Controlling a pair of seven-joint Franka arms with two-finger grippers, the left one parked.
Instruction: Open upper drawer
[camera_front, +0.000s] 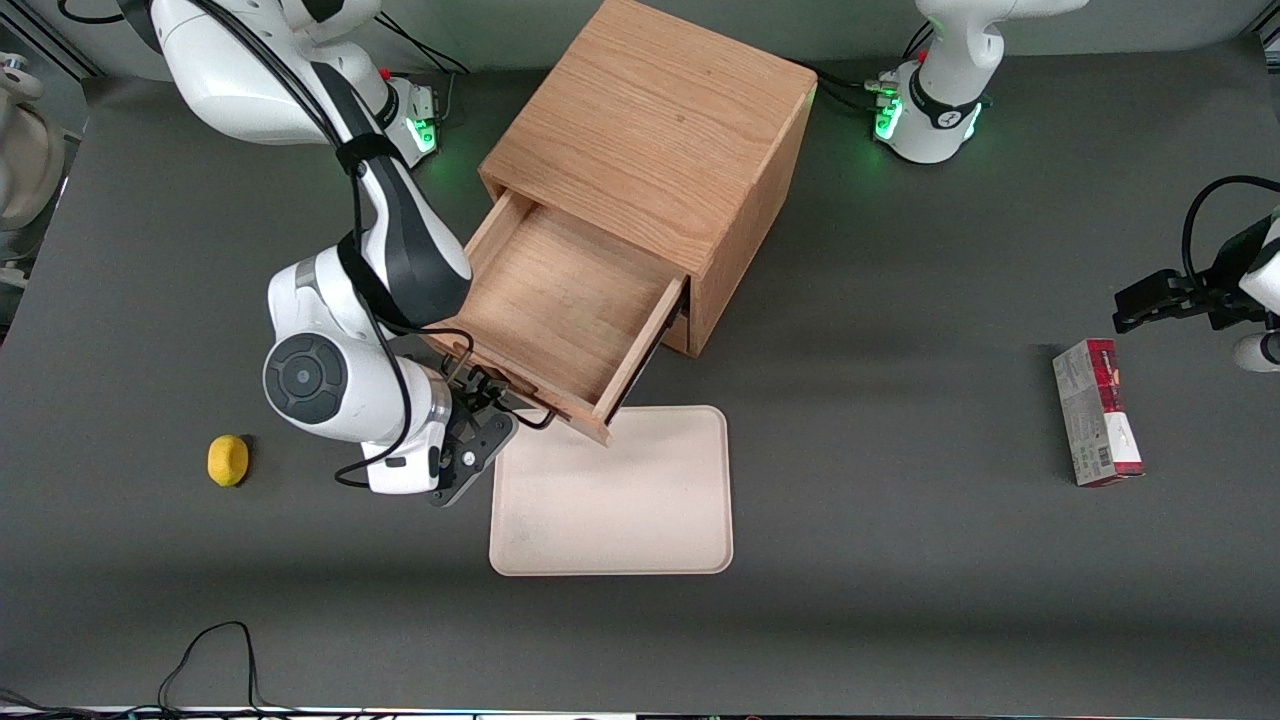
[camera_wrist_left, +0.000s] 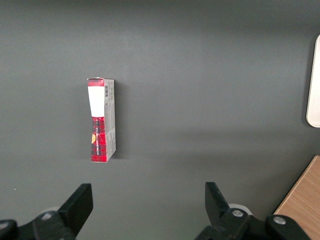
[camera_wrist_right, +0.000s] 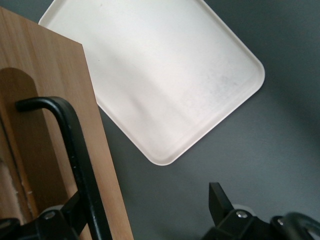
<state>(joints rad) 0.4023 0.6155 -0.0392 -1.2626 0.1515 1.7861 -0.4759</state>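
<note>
The upper drawer (camera_front: 560, 300) is pulled well out of the cabinet (camera_front: 650, 130), its wooden tray bare, its front overhanging the edge of a white tray (camera_front: 615, 495) on the surface (camera_front: 900, 420). The gripper (camera_front: 478, 398) sits at the drawer front, fingers spread wide, the black handle (camera_wrist_right: 75, 155) passing between them without being clamped. A yellow lemon (camera_front: 228, 460) lies toward the working arm's end, a red box (camera_front: 1096, 412) toward the parked arm's.

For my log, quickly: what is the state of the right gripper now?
Right gripper: open, holding nothing, fingers either side of the upper drawer handle.
</note>
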